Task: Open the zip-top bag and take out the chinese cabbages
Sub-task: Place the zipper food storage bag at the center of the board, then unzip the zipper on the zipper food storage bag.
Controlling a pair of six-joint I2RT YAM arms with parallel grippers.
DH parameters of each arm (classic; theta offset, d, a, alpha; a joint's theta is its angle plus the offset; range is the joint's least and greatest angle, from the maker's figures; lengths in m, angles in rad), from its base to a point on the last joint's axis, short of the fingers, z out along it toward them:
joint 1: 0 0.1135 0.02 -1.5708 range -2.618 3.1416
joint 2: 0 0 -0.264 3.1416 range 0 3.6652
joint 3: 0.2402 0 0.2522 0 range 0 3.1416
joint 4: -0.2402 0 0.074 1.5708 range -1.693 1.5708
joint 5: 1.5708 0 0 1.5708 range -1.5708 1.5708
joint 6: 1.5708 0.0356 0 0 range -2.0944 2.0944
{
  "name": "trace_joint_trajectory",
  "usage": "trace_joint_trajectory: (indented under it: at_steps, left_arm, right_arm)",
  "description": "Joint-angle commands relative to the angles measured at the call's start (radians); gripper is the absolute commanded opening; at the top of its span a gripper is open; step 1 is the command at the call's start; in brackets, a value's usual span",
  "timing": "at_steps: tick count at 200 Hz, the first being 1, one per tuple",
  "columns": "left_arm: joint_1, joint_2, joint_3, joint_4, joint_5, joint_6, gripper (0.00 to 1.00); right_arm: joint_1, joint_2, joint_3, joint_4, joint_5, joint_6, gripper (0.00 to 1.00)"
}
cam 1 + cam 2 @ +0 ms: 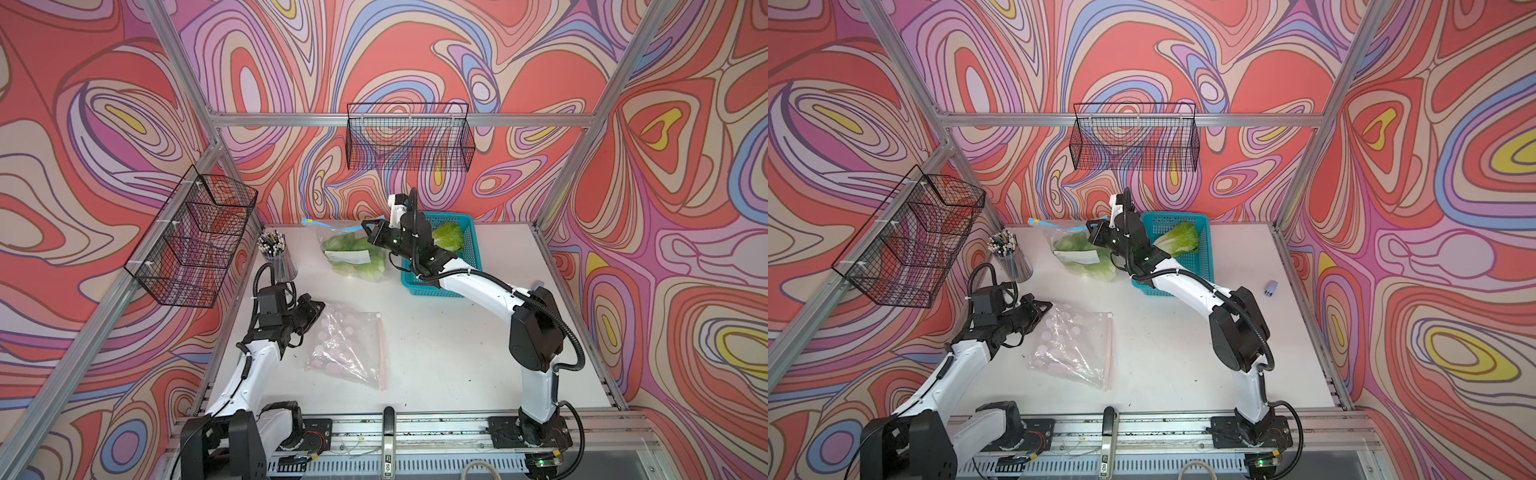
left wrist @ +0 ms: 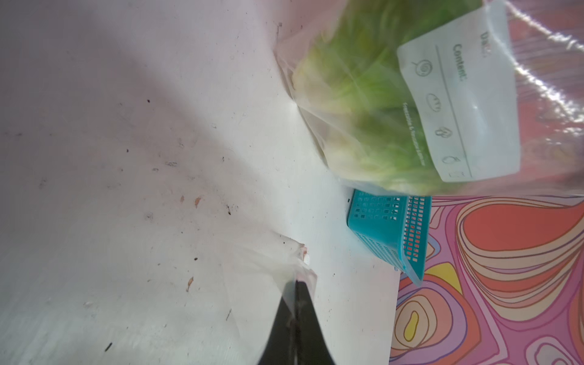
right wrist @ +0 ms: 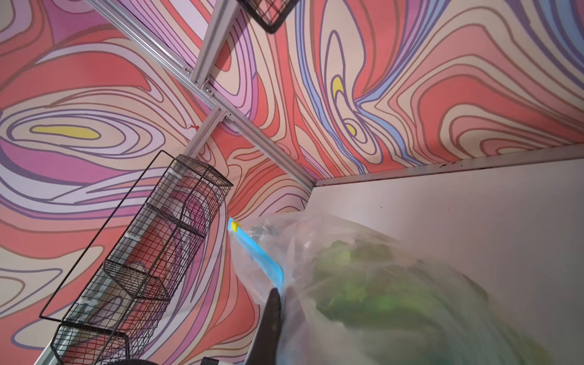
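Enclosure: swirl-patterned walls (image 1: 415, 50) in red, pink, lilac and blue, braced by an aluminium frame (image 1: 291, 119); a white table (image 1: 457, 353), speckled with small dark crumbs, forms the work surface; a black wire rack (image 1: 191, 237) hangs on the left wall and a wire basket (image 1: 409, 137) on the back wall; a teal basket (image 1: 468, 249) stands at the back of the table, right of centre. The zip-top bag (image 1: 353, 253) is held upright just left of it; the blue zip strip runs left to right along the bag's top edge, so the mouth faces up and the bottom faces the table. The chinese cabbages (image 1: 355, 266) inside lie crosswise; the film blurs each head's direction. A loose cabbage head (image 1: 1179, 241) rests tilted in the teal basket, pale base toward the bag, green tips toward the right wall. The right gripper (image 3: 274, 300) is clamped on the zip strip; the left gripper (image 2: 297, 287) has its jaws together, pinching a corner of a second bag (image 1: 349, 345), which lies flat at front left. A pencil cup (image 1: 276, 253) stands at back left.
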Motion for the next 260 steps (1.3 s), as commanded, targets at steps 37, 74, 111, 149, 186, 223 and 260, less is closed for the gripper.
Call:
trace_joint_trajectory:
  at_steps: [37, 74, 111, 149, 186, 223, 260]
  left_arm:
    - [0.007, 0.186, 0.055, 0.165, -0.016, -0.032, 0.27]
    - [0.007, 0.175, 0.108, 0.095, -0.043, -0.011, 0.7]
    - [0.007, 0.056, 0.167, -0.076, -0.121, 0.007, 0.79]
    - [0.01, -0.074, 0.291, -0.31, -0.245, 0.017, 0.77]
    - [0.015, -0.105, 0.418, -0.432, -0.317, -0.005, 0.73]
    - [0.02, -0.084, 0.483, -0.451, -0.315, -0.11, 0.71]
    - [0.024, -0.064, 0.468, -0.409, -0.309, -0.177, 0.69]
  right_arm:
    - [-0.007, 0.022, 0.002, 0.002, -0.041, -0.012, 0.0]
    - [-0.006, -0.002, -0.018, -0.016, -0.082, -0.036, 0.0]
    - [-0.008, -0.035, -0.058, -0.04, -0.122, -0.069, 0.0]
    - [-0.01, -0.066, -0.121, -0.068, -0.184, -0.101, 0.0]
    - [-0.01, -0.094, -0.196, -0.061, -0.255, -0.11, 0.0]
    - [-0.01, -0.125, -0.264, -0.053, -0.294, -0.118, 0.0]
    - [-0.008, -0.139, -0.313, -0.029, -0.322, -0.109, 0.0]
